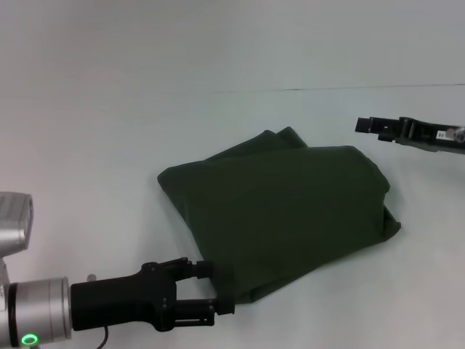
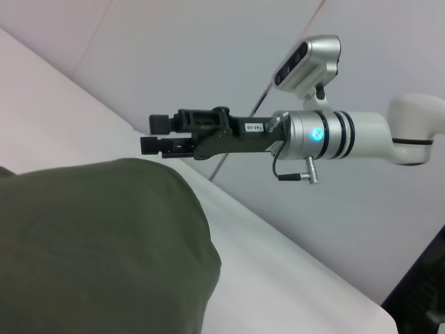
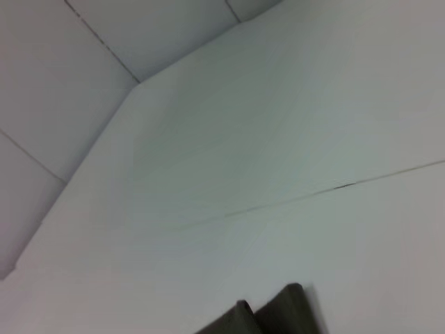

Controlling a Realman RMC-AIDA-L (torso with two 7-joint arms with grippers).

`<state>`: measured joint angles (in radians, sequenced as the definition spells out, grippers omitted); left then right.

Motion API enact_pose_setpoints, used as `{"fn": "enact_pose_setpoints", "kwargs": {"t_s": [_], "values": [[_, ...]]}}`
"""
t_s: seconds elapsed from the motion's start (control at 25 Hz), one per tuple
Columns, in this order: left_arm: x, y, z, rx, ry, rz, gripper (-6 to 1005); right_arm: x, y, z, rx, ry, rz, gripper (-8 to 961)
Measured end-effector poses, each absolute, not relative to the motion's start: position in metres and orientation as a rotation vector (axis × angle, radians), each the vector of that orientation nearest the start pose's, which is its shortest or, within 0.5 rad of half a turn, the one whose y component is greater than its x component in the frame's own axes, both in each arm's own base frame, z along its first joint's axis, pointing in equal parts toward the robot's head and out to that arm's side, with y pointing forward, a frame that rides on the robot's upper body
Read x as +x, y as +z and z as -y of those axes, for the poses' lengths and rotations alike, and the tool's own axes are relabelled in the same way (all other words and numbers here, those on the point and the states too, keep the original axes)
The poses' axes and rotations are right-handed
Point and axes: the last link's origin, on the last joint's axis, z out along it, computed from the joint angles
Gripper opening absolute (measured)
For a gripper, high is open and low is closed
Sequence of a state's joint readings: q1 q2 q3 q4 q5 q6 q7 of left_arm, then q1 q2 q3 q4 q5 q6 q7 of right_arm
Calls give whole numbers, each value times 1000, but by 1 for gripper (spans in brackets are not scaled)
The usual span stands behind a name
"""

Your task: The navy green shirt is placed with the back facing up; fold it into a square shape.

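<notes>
Just beyond the fingertips of my left gripper (image 1: 218,289), the large dark olive-green knit shirt (image 1: 280,214) lies on the white tabletop (image 1: 109,131) already folded into a rough, layered square; the gripper's jaws stand parted over the near corner, hovering above its edge, so I judge I am there to tidy or let go. Far across the cloth, my right gripper (image 1: 361,125) hovers clear holding nothing, though whether its fingers are parted I cannot tell.
</notes>
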<state>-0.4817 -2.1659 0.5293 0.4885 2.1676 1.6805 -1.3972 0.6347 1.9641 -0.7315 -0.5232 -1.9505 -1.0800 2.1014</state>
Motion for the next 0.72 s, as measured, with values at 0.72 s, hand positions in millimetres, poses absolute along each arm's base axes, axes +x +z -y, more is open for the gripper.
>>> {"fn": "enact_pose_setpoints", "kwargs": {"t_s": [0.72], "values": [[-273,-46,-280,-2685,-930,994,903,268,-9,-426,-2025,567,-1693,753]]}}
